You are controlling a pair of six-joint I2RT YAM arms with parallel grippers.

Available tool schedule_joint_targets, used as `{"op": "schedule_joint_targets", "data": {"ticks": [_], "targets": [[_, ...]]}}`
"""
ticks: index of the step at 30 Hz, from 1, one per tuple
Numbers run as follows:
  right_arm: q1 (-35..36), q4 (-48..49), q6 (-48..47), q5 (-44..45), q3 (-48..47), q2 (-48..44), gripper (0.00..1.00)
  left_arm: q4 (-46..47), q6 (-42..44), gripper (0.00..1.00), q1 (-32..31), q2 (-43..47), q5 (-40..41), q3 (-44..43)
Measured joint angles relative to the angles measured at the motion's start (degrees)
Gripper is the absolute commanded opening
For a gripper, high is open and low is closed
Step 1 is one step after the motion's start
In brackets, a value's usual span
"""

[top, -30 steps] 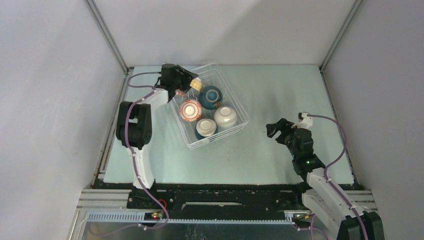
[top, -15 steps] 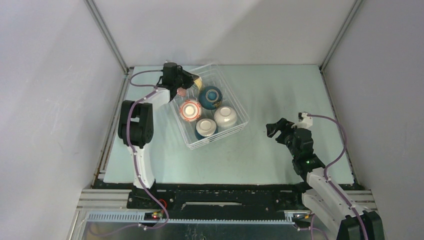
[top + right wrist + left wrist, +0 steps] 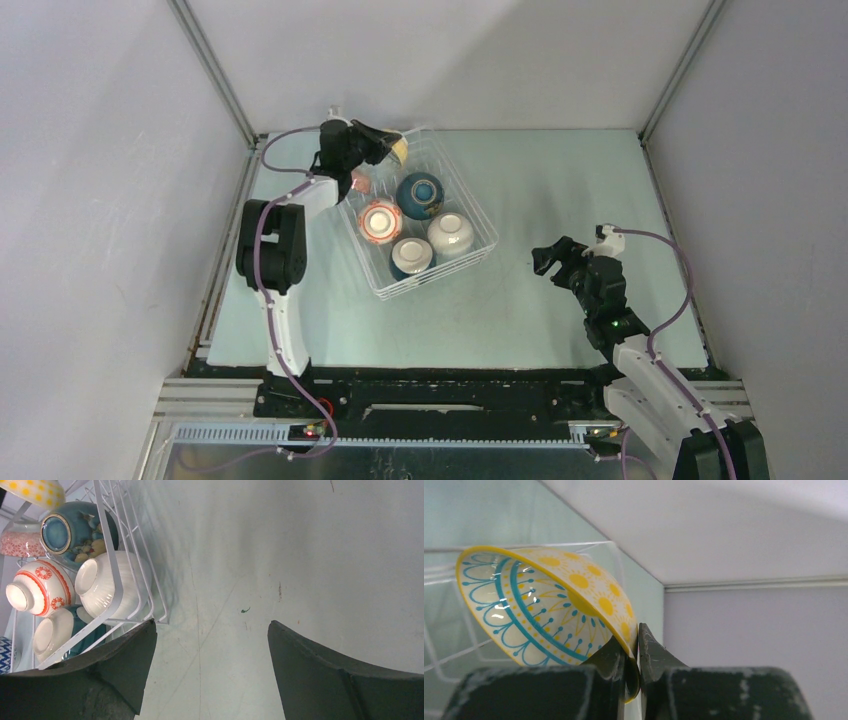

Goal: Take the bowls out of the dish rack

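Observation:
The white wire dish rack (image 3: 463,185) sits left of centre with several bowls in it: dark teal (image 3: 421,194), red-patterned (image 3: 380,221), plain white (image 3: 451,233), another white one (image 3: 411,255) and a pink one (image 3: 360,181). My left gripper (image 3: 375,146) is at the rack's far corner, shut on the rim of the yellow bowl (image 3: 398,148), which hangs tilted above the wires. In the left wrist view the bowl (image 3: 549,600) is pinched at the gripper (image 3: 633,635). My right gripper (image 3: 545,262) stands open and holds nothing, over the table right of the rack (image 3: 112,555).
The back wall and left wall stand close behind the left gripper. The right wrist view shows the teal bowl (image 3: 70,532), white bowl (image 3: 107,585), red-patterned bowl (image 3: 37,587) and a blue zigzag bowl (image 3: 5,652) at the frame's edge.
My left gripper closed on the yellow bowl's rim and raised it toward the rack's far corner. The right arm has not moved.

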State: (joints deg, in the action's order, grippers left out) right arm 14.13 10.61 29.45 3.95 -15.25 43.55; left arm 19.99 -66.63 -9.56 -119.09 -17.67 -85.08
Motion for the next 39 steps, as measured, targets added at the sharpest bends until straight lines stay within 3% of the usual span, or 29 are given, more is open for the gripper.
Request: {"op": "schedule_joint_targets", "data": {"ticks": [11,21,28,35,39], "targets": [[0.1,0.5,-0.7,-0.9,0.0,-0.1,0.89,19.2,-6.9,0.00,0.1,2.1,-8.7,2.2],[7.6,6.6,-6.9,-7.1,2.2,-8.2,0.89,27.8,-15.6,0.00,-1.4,24.6,-9.8,22.2],[20.8,9.6,-14.6,-3.4,1.2,-7.8,0.87,21.1,-18.9,0.00,-11.7,39.3,-5.5,29.6],[38.1,14.1,-20.4,10.8,-4.6,0.3,0.86,10.4,-20.4,0.00,-22.8,50.1,7.1,32.7],[42.4,22.5,-21.7,18.2,-5.0,5.5,0.70,5.2,-24.6,0.00,-28.6,56.9,21.0,36.9]]}}
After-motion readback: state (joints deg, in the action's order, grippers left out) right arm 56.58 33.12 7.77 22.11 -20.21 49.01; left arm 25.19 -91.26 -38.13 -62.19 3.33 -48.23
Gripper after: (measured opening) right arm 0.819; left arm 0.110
